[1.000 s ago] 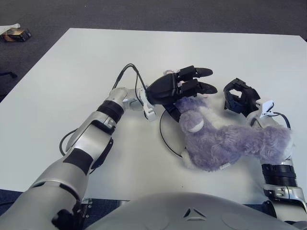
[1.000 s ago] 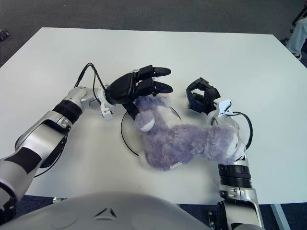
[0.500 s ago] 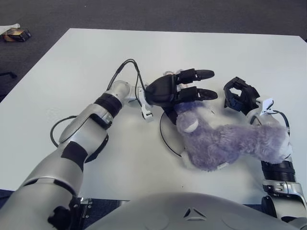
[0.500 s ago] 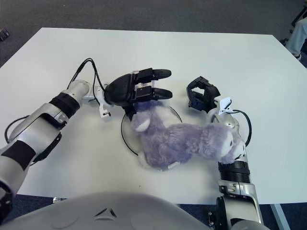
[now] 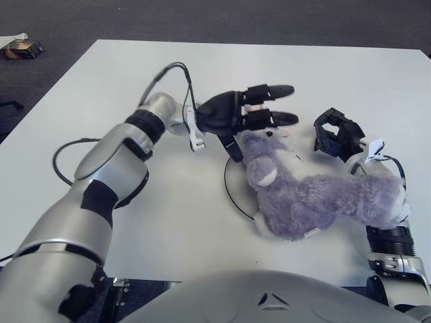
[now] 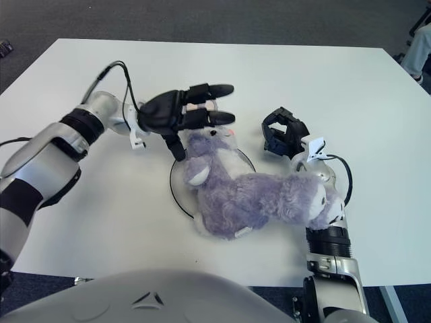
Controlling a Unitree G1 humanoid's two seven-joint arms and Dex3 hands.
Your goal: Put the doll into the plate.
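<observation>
A fluffy purple doll (image 5: 316, 202) lies on its side, head and chest over the white, dark-rimmed plate (image 5: 231, 195). Its legs hang off the plate to the right and drape over my right forearm. My left hand (image 5: 266, 120) hovers just above and behind the doll's head (image 6: 212, 142), fingers stretched out straight and thumb pointing down beside the head, gripping nothing. My right hand (image 5: 335, 138) shows beyond the doll's legs, to the right of the plate, with its black fingers curled and nothing in them.
The white table (image 5: 101, 101) stretches far to the left and back. A black cable (image 5: 168, 70) loops off my left wrist. A small object (image 5: 20, 47) lies on the dark floor at far left. The table's front edge runs just below the doll.
My left hand has barely moved, fingers straightening. The head now lies uncovered on the plate. The right arm has barely moved.
</observation>
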